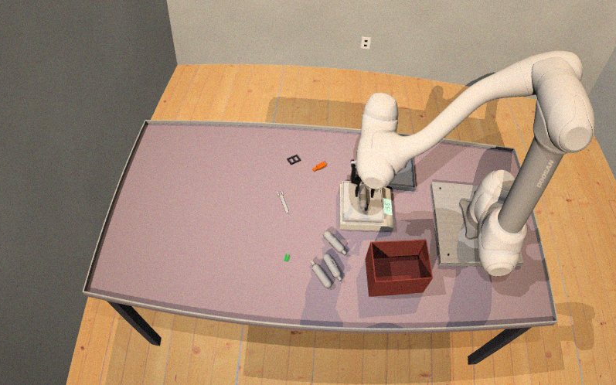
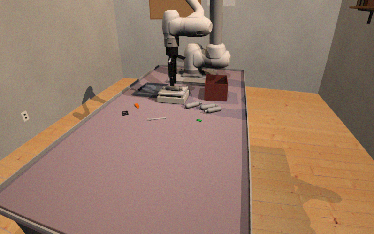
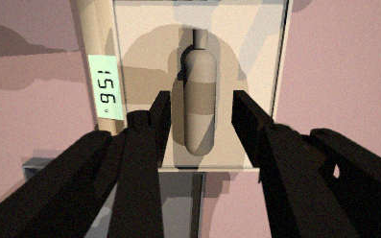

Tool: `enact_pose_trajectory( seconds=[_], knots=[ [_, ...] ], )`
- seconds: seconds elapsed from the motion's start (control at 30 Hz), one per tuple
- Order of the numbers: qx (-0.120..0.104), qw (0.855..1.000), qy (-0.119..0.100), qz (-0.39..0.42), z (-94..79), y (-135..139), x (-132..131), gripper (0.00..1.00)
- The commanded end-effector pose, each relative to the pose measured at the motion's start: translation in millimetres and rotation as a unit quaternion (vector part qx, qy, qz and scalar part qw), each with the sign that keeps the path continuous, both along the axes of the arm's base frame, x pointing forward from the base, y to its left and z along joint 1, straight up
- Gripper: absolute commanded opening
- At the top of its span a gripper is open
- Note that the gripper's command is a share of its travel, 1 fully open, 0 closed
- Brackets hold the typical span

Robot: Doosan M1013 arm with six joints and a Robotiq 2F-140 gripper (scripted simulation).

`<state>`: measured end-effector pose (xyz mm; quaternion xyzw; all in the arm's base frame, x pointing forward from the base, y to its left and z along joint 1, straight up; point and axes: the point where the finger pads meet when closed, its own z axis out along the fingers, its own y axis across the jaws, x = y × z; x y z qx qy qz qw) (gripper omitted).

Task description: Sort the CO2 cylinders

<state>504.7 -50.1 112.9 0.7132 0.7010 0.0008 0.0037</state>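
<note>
A grey CO2 cylinder lies flat on the beige scale. The scale's green display reads 156. My gripper is open just above the scale. Its fingers straddle the cylinder with a gap on each side. Three more cylinders lie on the table left of the red scrap bin. The dark tray sits behind the scale, partly hidden by the arm.
An orange piece, a black buckle, a small grey wrench and a green bit lie left of the scale. The arm's base plate is right of the bin. The table has a raised rim.
</note>
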Motion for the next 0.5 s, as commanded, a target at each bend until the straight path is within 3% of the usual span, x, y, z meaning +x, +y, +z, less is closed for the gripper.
enact_pose_trajectory(
  seconds=[0.0, 0.33, 0.47],
  knots=[
    [0.000, 1.000, 0.000, 0.000, 18.5, 0.1, 0.2, 0.39],
    [0.000, 1.000, 0.000, 0.000, 63.4, 0.3, -0.1, 0.39],
    [0.000, 1.000, 0.000, 0.000, 72.1, 0.3, -0.1, 0.39]
  ],
)
